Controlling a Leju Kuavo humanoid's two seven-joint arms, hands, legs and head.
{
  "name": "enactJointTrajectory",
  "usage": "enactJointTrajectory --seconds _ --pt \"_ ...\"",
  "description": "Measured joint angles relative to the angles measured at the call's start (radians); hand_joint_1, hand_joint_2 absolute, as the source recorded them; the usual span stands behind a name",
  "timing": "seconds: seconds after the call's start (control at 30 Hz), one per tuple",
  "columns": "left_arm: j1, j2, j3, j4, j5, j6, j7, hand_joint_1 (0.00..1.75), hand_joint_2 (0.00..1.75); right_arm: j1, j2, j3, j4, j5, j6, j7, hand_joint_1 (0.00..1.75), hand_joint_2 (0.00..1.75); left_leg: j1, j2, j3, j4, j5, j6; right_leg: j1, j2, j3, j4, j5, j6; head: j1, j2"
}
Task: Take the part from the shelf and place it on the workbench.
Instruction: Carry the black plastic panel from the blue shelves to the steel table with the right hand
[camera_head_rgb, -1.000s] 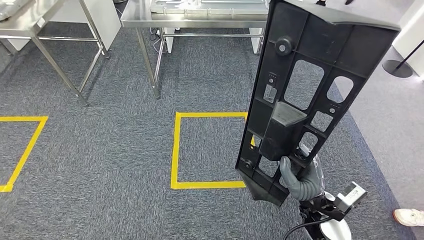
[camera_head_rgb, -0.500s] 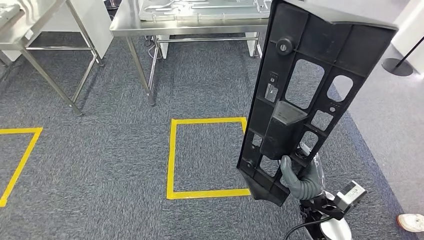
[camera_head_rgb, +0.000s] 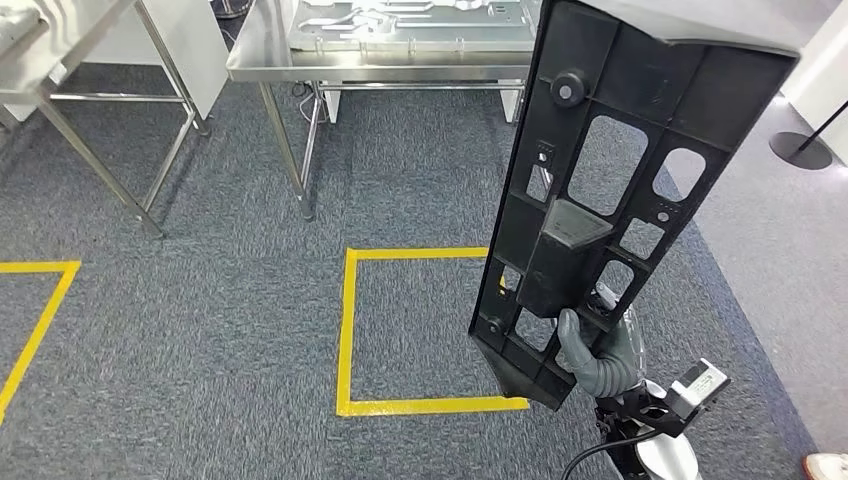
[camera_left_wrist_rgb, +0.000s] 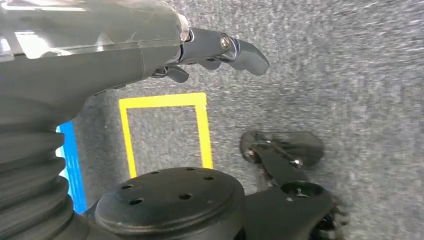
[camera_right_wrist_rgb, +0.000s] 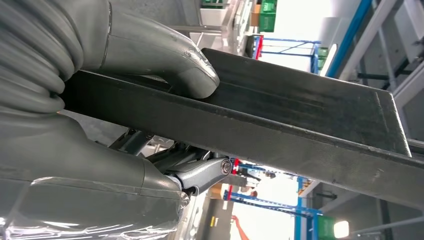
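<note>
Since the earlier frames the whole floor scene had shifted in the head view: the yellow tape square (camera_head_rgb: 420, 330) sat lower, and the steel worktop (camera_head_rgb: 380, 55) with its grey metal panel (camera_head_rgb: 400, 20) showed a bit differently at the top edge. That read as the camera moving w/ the robot's walk, not the things moving. The black part (camera_head_rgb: 600, 190) kept the same spot in the picture, upright and slightly tilted, carried in front of the body on the robot's right side.

For the task, this looked like the carry stage: part already off the shelf, not yet on the worktop, which was ahead and well apart from it. Approx. halfway, as a judgement.

Right robot hand (camera_head_rgb: 600, 355) was closed around the part's lower end, thumb (camera_right_wrist_rgb: 190, 70) pressed on one flat face and the darker fingers (camera_right_wrist_rgb: 200, 172) wrapped under the other, so the part was clamped between them. Grip sat low on a long piece, so sway at the top end seemed a likely risk.

Left robot hand (camera_left_wrist_rgb: 210, 50) hung down over the grey carpet (camera_head_rgb: 200, 300), holding nothing; its fingers were open and loosely extended in the wrist view.
</note>
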Motion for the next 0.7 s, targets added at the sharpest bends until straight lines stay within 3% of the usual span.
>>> enactJointTrajectory --seconds 0.07,0.1,0.23,0.3,0.37,0.4,0.43,0.47,0.53,0.6,0.67,0.7 --pt "-0.001 0.000 0.001 0.000 0.003 0.000 0.000 0.00 1.75 -0.003 0.001 0.001 0.005 0.000 0.001 0.000 1.75 1.75 -0.001 0.000 0.021 0.001 -0.022 -0.011 0.002 -0.007 0.023 -0.096 0.061 -0.006 0.000 0.000" --pt "-0.003 0.000 0.002 0.001 0.004 0.001 0.000 0.00 1.75 -0.004 0.002 0.001 0.007 0.000 0.001 0.000 1.75 1.75 -0.001 0.000 0.027 0.001 -0.030 -0.017 0.005 -0.010 0.027 -0.115 0.070 -0.014 0.000 0.000" --pt "-0.009 0.000 0.004 0.001 0.005 0.003 -0.001 0.00 1.75 -0.014 0.003 0.003 0.011 0.000 0.003 0.001 1.75 1.75 0.005 0.001 0.033 0.039 -0.041 -0.036 0.012 -0.003 0.052 -0.122 0.054 -0.049 0.000 0.000" --pt "-0.012 -0.001 0.005 0.001 0.005 0.003 -0.001 0.00 1.75 -0.018 0.002 0.003 0.010 0.000 0.004 0.000 1.75 1.75 0.009 0.000 -0.025 0.141 -0.064 -0.043 0.013 -0.003 0.070 -0.128 0.042 -0.059 0.000 0.000" --pt "-0.012 -0.001 0.005 0.001 0.005 0.003 -0.001 0.00 1.75 -0.020 0.002 0.003 0.012 0.000 0.005 0.000 1.75 1.75 0.010 0.001 -0.118 0.271 -0.110 -0.046 0.016 -0.003 0.087 -0.129 0.027 -0.065 0.000 0.000" --pt "-0.010 -0.001 0.006 0.001 0.006 0.003 -0.002 0.00 1.75 -0.020 0.002 0.003 0.013 0.000 0.004 0.000 1.75 1.75 0.010 0.001 -0.154 0.308 -0.121 -0.045 0.019 -0.002 0.098 -0.129 0.018 -0.068 0.000 0.000" --pt "-0.008 -0.001 0.006 0.001 0.006 0.002 -0.002 0.00 1.75 -0.020 0.002 0.003 0.014 0.000 0.004 0.000 1.75 1.75 0.008 0.001 -0.174 0.311 -0.112 -0.042 0.021 -0.001 0.111 -0.129 0.008 -0.069 0.000 0.000" --pt "-0.007 -0.001 0.006 0.001 0.006 0.002 -0.002 0.00 1.75 -0.020 0.002 0.003 0.015 0.000 0.005 0.000 1.75 1.75 0.005 0.001 -0.177 0.279 -0.079 -0.036 0.022 0.000 0.125 -0.130 -0.001 -0.069 0.000 0.000" --pt "-0.006 -0.001 0.007 0.001 0.005 0.003 -0.002 0.00 1.75 -0.021 0.002 0.004 0.016 0.000 0.005 0.000 1.75 1.75 -0.008 0.001 -0.152 0.153 0.014 -0.015 0.023 0.001 0.152 -0.131 -0.018 -0.067 0.000 0.000" --pt "-0.005 0.001 0.008 0.001 0.003 0.003 -0.002 0.00 1.75 -0.021 0.002 0.004 0.017 0.000 0.004 0.000 1.75 1.75 -0.023 -0.002 -0.130 0.069 0.036 0.003 0.022 0.005 0.166 -0.136 -0.030 -0.059 0.000 0.000" --pt "-0.003 0.003 0.008 0.001 0.002 0.002 -0.001 0.00 1.75 -0.019 0.002 0.004 0.017 0.000 0.003 0.001 1.75 1.75 -0.026 -0.006 -0.117 0.041 0.024 0.014 0.022 0.007 0.173 -0.133 -0.024 -0.046 0.000 0.000" --pt "-0.001 0.003 0.009 0.001 0.000 0.002 -0.001 0.00 1.75 -0.018 0.002 0.004 0.015 0.000 0.002 0.001 1.75 1.75 -0.023 -0.006 -0.103 0.025 0.040 0.017 0.021 0.007 0.177 -0.127 -0.023 -0.041 0.000 0.000"
